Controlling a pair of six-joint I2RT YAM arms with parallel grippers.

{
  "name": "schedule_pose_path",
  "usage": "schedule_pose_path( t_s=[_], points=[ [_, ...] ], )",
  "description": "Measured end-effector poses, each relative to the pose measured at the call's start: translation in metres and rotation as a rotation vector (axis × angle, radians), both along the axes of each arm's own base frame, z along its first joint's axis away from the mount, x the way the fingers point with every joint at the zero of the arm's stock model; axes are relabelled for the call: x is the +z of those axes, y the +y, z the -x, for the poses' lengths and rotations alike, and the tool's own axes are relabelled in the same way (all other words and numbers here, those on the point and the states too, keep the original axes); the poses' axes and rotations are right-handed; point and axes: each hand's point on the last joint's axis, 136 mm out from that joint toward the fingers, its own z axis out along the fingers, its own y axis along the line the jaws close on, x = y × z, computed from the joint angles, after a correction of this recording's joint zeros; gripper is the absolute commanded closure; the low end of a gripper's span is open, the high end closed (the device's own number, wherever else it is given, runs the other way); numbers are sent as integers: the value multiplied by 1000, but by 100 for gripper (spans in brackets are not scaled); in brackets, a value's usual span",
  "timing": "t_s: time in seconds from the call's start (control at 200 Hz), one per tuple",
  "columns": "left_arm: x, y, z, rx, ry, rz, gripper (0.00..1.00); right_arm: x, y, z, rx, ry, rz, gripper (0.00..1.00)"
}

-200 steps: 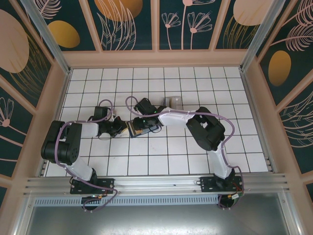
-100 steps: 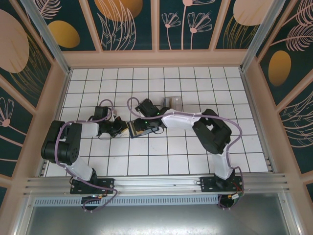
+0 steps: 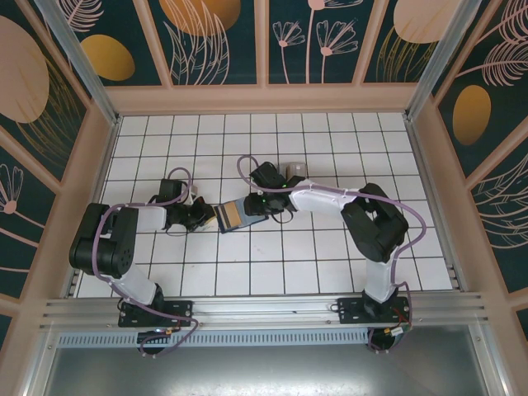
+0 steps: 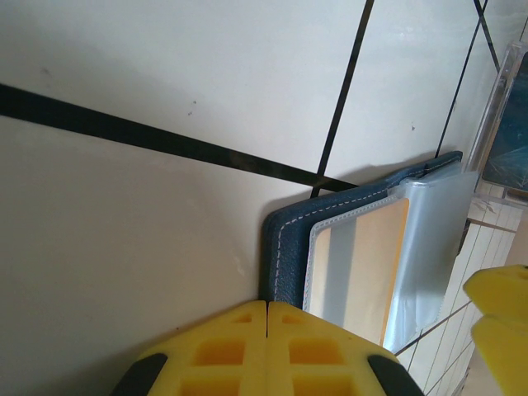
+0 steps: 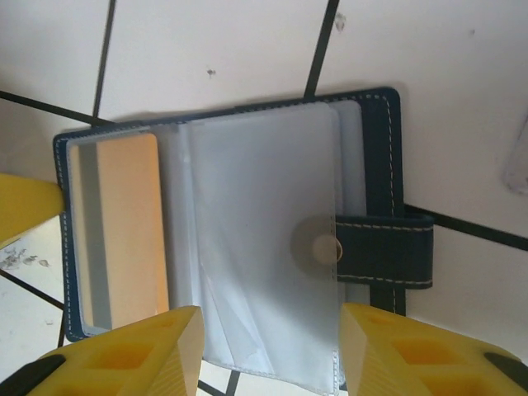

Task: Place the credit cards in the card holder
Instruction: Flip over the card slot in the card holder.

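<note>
Left claw [image 3: 205, 217] first: its yellow fingertips are pressed together with no gap, sitting at the left edge of the card holder [image 3: 233, 217], a little left of the middle of the overhead frame. From its own wrist camera the tips meet the navy cover's corner; whether they pinch it or only rest on it I cannot tell. The holder lies open and flat on the white tiled table [image 3: 289, 264], with clear sleeves spread across it. One orange-yellow card [image 5: 124, 231] sits in the sleeve at the holder's left end, with a grey strip along its side. Just past that, the right claw [image 5: 268, 351] hangs over the holder with its fingers apart at a middling width, one to each side of the loose sleeves, gripping nothing. The clasp tab [image 5: 392, 252] with its round snap lies across the holder's right edge. Farther back, toward the upper centre of the overhead frame, a clear plastic rack [image 3: 295, 172] stands partly behind the right arm.
</note>
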Motion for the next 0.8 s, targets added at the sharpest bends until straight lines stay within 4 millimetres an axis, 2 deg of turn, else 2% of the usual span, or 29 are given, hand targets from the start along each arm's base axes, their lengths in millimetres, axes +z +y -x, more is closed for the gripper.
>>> schedule_pose_path(
  t_s=[0.525, 0.796],
  points=[
    [0, 0, 0, 0, 0, 0, 100, -13, 3, 9, -11, 71, -23, 52],
    [0, 0, 0, 0, 1, 1, 100, -19, -10, 6, -26, 85, -13, 51]
  ],
)
